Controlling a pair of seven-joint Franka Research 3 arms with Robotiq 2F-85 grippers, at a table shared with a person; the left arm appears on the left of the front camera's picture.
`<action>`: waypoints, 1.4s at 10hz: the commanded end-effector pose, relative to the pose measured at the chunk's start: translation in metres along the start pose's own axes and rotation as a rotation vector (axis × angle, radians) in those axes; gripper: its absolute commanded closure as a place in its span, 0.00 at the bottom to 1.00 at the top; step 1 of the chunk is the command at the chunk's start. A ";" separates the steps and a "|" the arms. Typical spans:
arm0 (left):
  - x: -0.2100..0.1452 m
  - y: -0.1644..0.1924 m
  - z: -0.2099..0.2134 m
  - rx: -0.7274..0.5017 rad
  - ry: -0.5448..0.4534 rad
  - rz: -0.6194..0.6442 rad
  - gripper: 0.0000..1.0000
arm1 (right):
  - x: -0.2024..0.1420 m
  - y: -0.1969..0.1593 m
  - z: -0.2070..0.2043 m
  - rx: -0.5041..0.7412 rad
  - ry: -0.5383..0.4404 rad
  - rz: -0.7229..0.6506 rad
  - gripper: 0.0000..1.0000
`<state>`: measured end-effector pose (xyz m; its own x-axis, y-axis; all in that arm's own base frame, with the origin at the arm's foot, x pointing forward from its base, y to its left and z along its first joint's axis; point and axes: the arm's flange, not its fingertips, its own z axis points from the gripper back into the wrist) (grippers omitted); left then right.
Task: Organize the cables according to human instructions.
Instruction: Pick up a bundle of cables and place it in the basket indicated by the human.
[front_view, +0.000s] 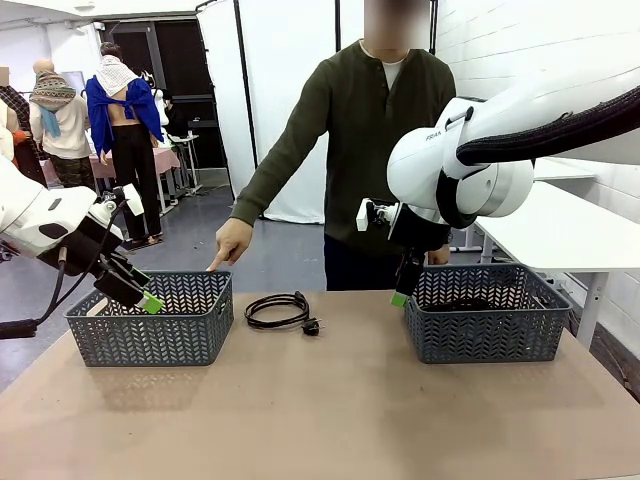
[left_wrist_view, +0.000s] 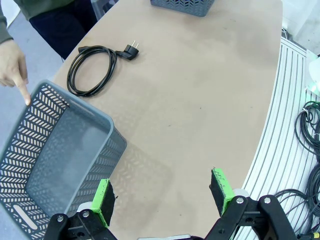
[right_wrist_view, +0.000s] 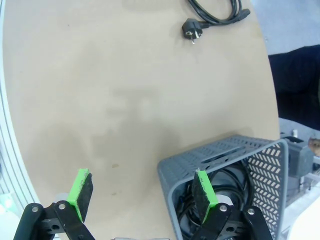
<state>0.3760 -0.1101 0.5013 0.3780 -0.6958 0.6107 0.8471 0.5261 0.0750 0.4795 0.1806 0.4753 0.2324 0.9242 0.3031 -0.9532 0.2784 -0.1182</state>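
One coiled black cable (front_view: 277, 309) — matte tabletop (front_view: 320, 400), herringbone-slotted grey baskets (front_view: 150, 325)

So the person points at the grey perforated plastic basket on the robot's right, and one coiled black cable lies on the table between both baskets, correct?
Not quite: the front view shows the person's hand pointing at the grey perforated plastic basket on the robot's left. The coiled black cable lies where you said.
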 end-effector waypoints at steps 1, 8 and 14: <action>-0.004 0.003 -0.001 -0.018 -0.014 -0.015 0.00 | 0.000 0.000 -0.001 -0.004 -0.001 -0.007 0.00; 0.011 0.002 -0.003 0.005 0.026 0.011 0.00 | 0.000 0.000 -0.001 -0.004 -0.001 -0.007 0.00; 0.090 0.003 -0.044 0.031 0.202 0.105 0.00 | 0.000 0.000 -0.001 -0.004 -0.001 -0.007 0.00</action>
<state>0.4157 -0.1831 0.5110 0.4840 -0.7145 0.5053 0.8131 0.5806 0.0422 0.4794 0.1808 0.4754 0.2321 0.9242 0.3033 -0.9532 0.2782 -0.1182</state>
